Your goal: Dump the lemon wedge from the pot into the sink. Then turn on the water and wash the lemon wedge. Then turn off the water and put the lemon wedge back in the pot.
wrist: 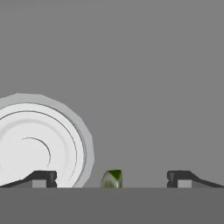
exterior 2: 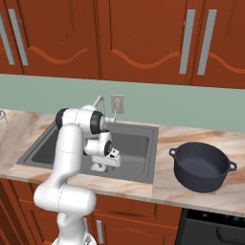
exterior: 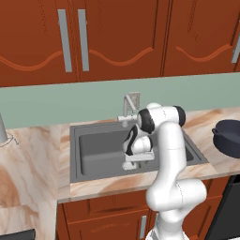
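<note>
In the left base view the white arm bends forward and down over the sink, a dark grey basin set in the marble counter. The gripper hangs low inside the basin, near its front wall, below the small silver faucet. Part of the pot shows at the right edge, standing on the counter well apart from the hand. The fingers are too small here to tell how they stand.

In the right base view the arm rises at the lower left and the gripper reaches down into the sink close to its front edge. The pot, dark and squat with small side handles, stands upright on the counter to the right of the basin, apart from it.

In the hand view the two dark fingertips stand wide apart at the bottom, with nothing clasped between them. The lemon wedge, a small yellowish-green sliver, lies on the grey sink floor between the fingertips, roughly midway and touching neither. The round silver-white drain lies just beside it, to the left, partly behind the left fingertip.
</note>
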Controlling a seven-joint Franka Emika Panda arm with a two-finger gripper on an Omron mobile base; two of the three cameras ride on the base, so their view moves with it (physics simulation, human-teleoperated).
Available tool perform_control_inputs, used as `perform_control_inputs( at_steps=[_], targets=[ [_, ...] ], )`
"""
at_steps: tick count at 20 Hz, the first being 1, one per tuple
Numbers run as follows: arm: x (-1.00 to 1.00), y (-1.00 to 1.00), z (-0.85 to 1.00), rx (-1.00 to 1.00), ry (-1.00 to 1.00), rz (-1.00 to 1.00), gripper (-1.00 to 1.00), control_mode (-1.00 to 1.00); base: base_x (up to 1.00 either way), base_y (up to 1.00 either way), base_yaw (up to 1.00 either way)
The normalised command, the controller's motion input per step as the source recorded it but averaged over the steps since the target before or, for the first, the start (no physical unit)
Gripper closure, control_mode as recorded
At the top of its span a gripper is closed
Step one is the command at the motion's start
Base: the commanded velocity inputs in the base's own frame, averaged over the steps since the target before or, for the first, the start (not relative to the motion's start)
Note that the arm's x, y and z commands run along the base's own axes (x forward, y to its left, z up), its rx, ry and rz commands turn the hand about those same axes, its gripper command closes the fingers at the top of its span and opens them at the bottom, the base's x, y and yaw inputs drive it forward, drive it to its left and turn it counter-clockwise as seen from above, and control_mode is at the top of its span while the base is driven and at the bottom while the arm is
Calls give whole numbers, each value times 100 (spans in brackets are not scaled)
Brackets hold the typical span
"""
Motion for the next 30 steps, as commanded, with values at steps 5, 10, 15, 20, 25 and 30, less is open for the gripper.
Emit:
perform_control_inputs(
  at_steps=[5, 10, 15, 20, 25, 30],
  targets=[
    [-36, 0, 0, 0, 0, -5, -100, -100, 0, 0, 0],
    [-3, 0, 0, 0, 0, -5, -100, -100, 0, 0, 0],
    [3, 0, 0, 0, 0, -3, -100, -100, 0, 0, 0],
    [16, 0, 0, 0, 0, 0, -100, -100, 0, 0, 0],
    [22, 1, 0, 0, 0, 0, -100, -100, 0, 0, 0],
    [7, 0, -7, 0, 0, 0, -100, -100, 0, 0, 0]
  ],
)
